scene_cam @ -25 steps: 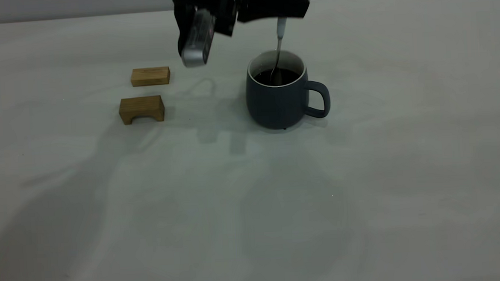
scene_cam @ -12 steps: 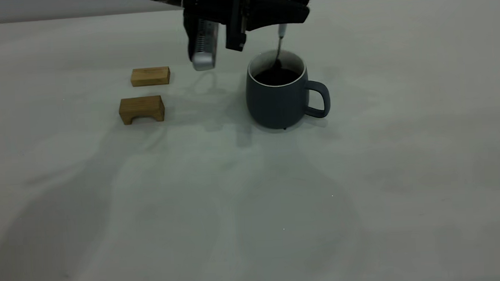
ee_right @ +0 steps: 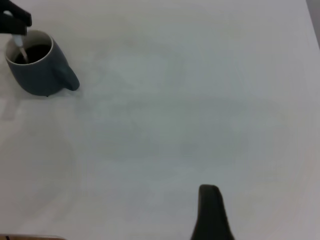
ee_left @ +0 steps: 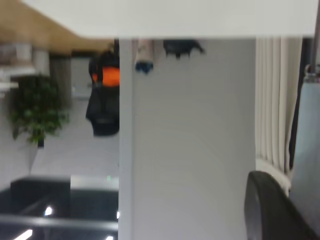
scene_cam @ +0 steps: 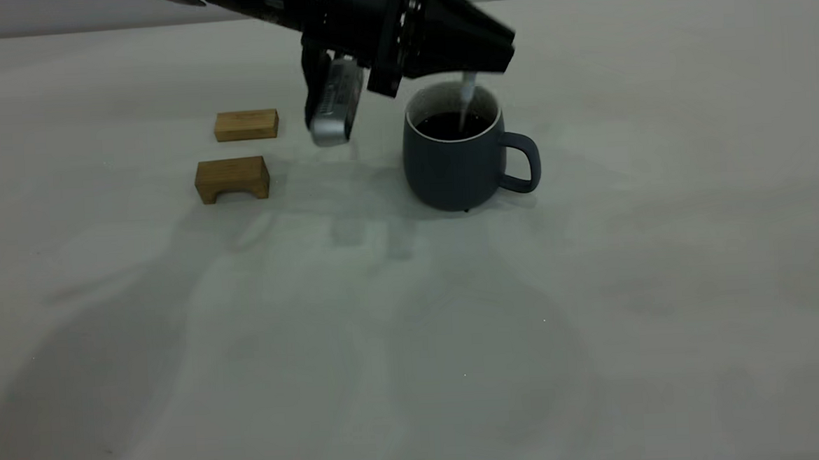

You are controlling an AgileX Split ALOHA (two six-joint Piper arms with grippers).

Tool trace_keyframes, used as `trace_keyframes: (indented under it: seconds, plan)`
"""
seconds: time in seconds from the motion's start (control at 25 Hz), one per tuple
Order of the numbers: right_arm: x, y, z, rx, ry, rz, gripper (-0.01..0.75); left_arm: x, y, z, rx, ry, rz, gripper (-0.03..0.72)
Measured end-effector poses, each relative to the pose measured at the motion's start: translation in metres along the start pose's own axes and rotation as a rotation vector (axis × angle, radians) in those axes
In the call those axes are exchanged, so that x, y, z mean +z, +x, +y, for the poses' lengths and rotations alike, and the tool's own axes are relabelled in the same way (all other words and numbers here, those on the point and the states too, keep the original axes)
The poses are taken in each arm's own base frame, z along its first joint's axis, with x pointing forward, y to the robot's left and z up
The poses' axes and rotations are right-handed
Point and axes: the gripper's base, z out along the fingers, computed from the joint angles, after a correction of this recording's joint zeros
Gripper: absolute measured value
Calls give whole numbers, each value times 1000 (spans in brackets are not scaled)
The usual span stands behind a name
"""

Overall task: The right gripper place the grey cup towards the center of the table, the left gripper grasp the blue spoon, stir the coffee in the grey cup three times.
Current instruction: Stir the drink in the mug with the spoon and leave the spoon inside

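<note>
Left gripper (scene_cam: 474,65) hangs just above the rounded dark slate-grey mug (scene_cam: 451,159), clamped on the pale light-blue handle of the small metal-bowled spoon (scene_cam: 467,95). Spoon drops straight below the fingertips; its bowl is sunk in the near-black coffee (scene_cam: 454,125) and hidden. Mug stands upright on the off-white matte tabletop (scene_cam: 594,283), loop handle pointing away from the arm. Two brown wooden blocks (scene_cam: 233,179) lie well off behind the wrist. Spoon looks light, stiff, thin and likely slippery: pinch high on the handle. Right gripper (ee_right: 210,212) is far off; cannot tell its state.
</note>
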Motion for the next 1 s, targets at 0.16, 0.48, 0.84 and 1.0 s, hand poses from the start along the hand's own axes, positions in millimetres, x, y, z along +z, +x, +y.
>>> trace_keyframes:
  seconds: [0.16,0.48,0.84,1.0]
  plan:
    - [0,0,0,0,0,0,582,-5,-4,-7,81,65,-66,136]
    - [0,0,0,0,0,0,582,-3,4,-11,213,109,-25,136]
    - [0,0,0,0,0,0,582,2,11,5,126,-43,42,135]
    - [0,0,0,0,0,0,582,-4,1,5,92,-63,-40,135]
